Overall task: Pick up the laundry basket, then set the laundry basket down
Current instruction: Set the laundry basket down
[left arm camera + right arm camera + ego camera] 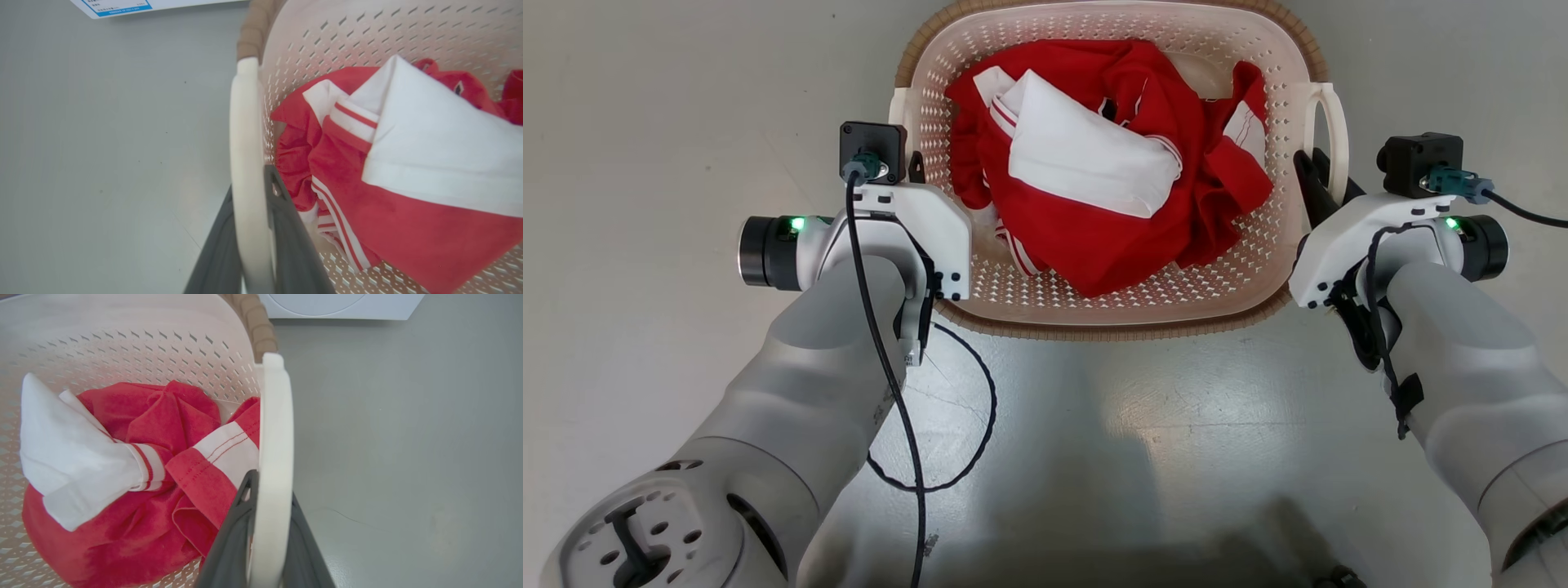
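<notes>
In the head view the laundry basket (1111, 327) sits at top centre on the floor (645, 98), with a heap of clothes (1094, 204) inside it. The left gripper (250, 181) straddles the left handle (244, 122) at the basket's left side. The right gripper (273, 486) straddles the right handle (277, 416) opposite. Beyond the basket, at the top edge of the right wrist view, stands what may be a washer (339, 304).

No text can be read. One candidate: a white sheet (118, 6) with a blue band, far and to the left of the laundry basket (253, 32). It carries lines of tiny print, too blurred to make out. The red garment (1127, 229) in the basket shows a small dark-and-white mark toward its far side, not legible either.
</notes>
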### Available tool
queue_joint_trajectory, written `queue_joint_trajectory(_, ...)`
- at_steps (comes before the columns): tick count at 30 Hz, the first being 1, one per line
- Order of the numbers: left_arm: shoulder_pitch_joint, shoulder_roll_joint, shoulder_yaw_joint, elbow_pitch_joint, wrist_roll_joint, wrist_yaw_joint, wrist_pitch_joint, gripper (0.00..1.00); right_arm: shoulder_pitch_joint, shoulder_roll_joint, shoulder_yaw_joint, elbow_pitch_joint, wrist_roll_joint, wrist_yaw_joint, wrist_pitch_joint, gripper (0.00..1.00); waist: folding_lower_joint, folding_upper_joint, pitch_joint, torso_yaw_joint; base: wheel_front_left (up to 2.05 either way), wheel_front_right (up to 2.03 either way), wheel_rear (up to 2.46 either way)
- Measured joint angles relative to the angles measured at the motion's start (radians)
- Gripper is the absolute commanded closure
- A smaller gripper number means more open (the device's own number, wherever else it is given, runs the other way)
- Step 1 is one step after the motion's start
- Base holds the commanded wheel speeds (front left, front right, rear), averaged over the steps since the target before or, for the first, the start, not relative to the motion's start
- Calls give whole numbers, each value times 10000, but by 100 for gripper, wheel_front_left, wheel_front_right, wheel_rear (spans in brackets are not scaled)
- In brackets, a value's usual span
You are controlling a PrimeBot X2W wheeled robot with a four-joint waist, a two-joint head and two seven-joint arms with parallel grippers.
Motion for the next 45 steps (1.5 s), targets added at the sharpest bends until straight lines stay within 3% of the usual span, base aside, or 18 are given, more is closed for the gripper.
queue_joint_trajectory(36, -185, -12, 90, 198, 192, -6, -2, 100, -196, -10, 376, 13, 535, 2, -8, 100, 0, 0, 339, -107, 0, 0, 0)
queue_joint_trajectory(38, -185, -12, 90, 199, 192, -6, -2, 86, -199, 0, 399, 35, 575, 2, -8, 100, 0, 0, 341, -114, 0, 0, 0)
queue_joint_trajectory(39, -185, -12, 92, 203, 192, -6, -2, 79, -202, 6, 412, 44, 606, 2, -10, 84, 0, 0, 343, -122, 0, 0, 0)
queue_joint_trajectory(40, -185, -12, 92, 203, 192, -6, -2, 73, -202, 6, 412, 44, 606, 2, -10, 75, 0, 0, 343, -122, 0, 0, 0)
queue_joint_trajectory(41, -186, -12, 92, 209, 192, -6, -2, 73, -208, 8, 422, 52, 608, 2, -8, 75, 0, 0, 345, -128, 0, 0, 0)
queue_joint_trajectory(42, -189, -12, 92, 217, 194, 0, -2, 59, -211, 8, 441, 69, 608, 4, -10, 67, 0, 0, 347, -132, 0, 0, 0)
queue_joint_trajectory(44, -209, -8, 100, 253, 194, 4, -19, 53, -212, 6, 468, 98, 612, 8, -10, 55, 0, 0, 347, -133, 0, 0, 0)
queue_joint_trajectory(45, -223, 25, 102, 267, 196, 2, -40, 50, -215, 10, 481, 100, 612, 12, -10, 53, 0, 0, 347, -133, 0, 0, 0)
